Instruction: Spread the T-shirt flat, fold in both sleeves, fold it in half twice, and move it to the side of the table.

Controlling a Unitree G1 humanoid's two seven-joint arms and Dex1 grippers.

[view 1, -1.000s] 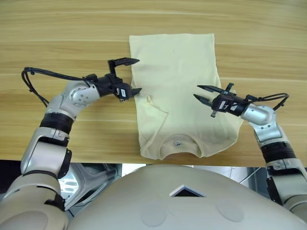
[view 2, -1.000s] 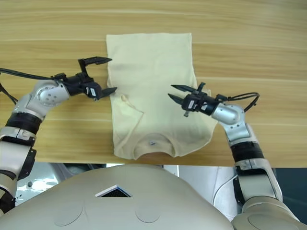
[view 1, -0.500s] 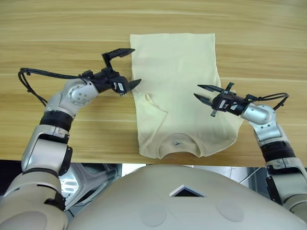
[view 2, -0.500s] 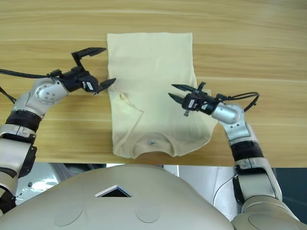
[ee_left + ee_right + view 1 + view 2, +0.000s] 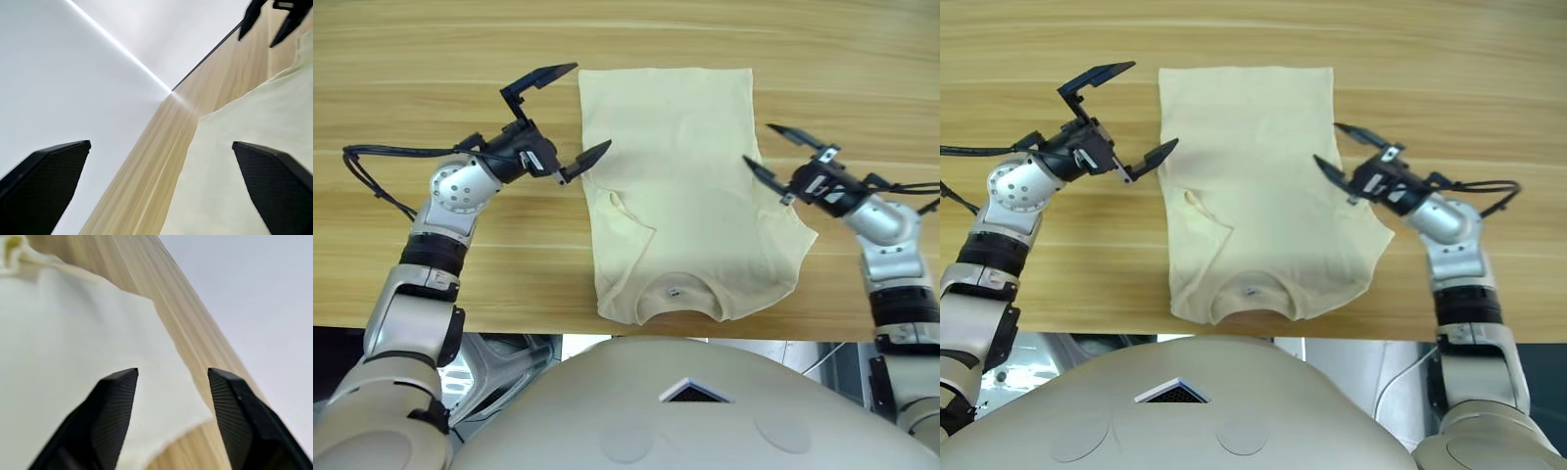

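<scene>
No text, label, number or sign can be read anywhere.

The T-shirt (image 5: 685,186) is lying on the counter (image 5: 431,59), its collar sitting by the near edge and its hem pointing away. The left gripper (image 5: 591,106) is sitting at its left edge, the right gripper (image 5: 759,145) at its right edge

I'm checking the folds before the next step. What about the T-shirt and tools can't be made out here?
Head views: whether the left tool or right tool touches the T-shirt; height above the cloth cannot be judged from overhead.
Head views: what lies under the folded flap, covered by cloth.
Head views: the collar mark, too small to identify.
Left wrist view: most of the T-shirt, cut off by the edges.
</scene>
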